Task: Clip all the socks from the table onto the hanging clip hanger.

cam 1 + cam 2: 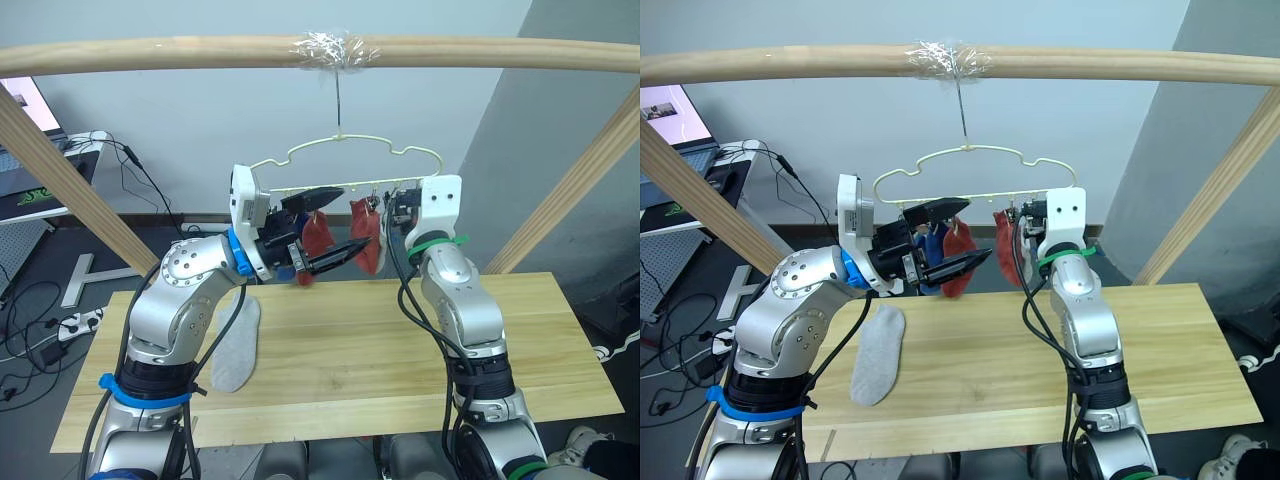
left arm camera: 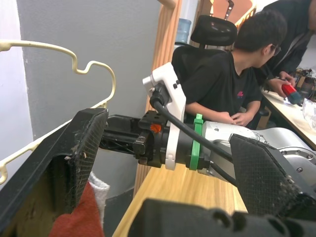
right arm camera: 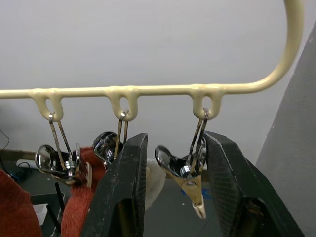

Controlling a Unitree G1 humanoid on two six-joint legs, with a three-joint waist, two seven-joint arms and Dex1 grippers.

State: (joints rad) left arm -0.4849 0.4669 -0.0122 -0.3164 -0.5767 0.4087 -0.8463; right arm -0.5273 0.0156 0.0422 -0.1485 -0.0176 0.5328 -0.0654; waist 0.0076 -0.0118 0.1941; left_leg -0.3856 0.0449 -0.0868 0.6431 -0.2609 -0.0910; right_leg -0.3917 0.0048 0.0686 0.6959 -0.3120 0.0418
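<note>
A thin, wavy, pale yellow-green wire clip hanger [image 1: 345, 160] hangs by its hook from a round wooden pole [image 1: 150, 55], the joint wrapped in clear tape [image 1: 330, 48]. Along the hanger's straight lower bar, small shiny metal clips [image 3: 185, 165] dangle from wire loops. Two rust red socks [image 1: 318, 236] of knit fabric hang from the clips side by side, with a blue sock [image 1: 929, 245] just visible to their left.

The left hand [image 1: 330, 228] holds its black, rough-padded fingers wide apart in front of the left red sock. The right hand [image 3: 173, 190] sits just right of the red socks, its fingers narrowly parted on either side of the rightmost clip; whether the pads touch the clip cannot be told.

One light grey sock [image 1: 236, 348] lies flat on the left part of the surface [image 1: 400, 370], a light wooden plank top with pale grain, near the left arm and well below the hanger.

Slanting wooden poles frame both sides. Behind stand a pale wall, cables on the floor and, far right, a seated person [image 2: 232, 79] at a desk.
</note>
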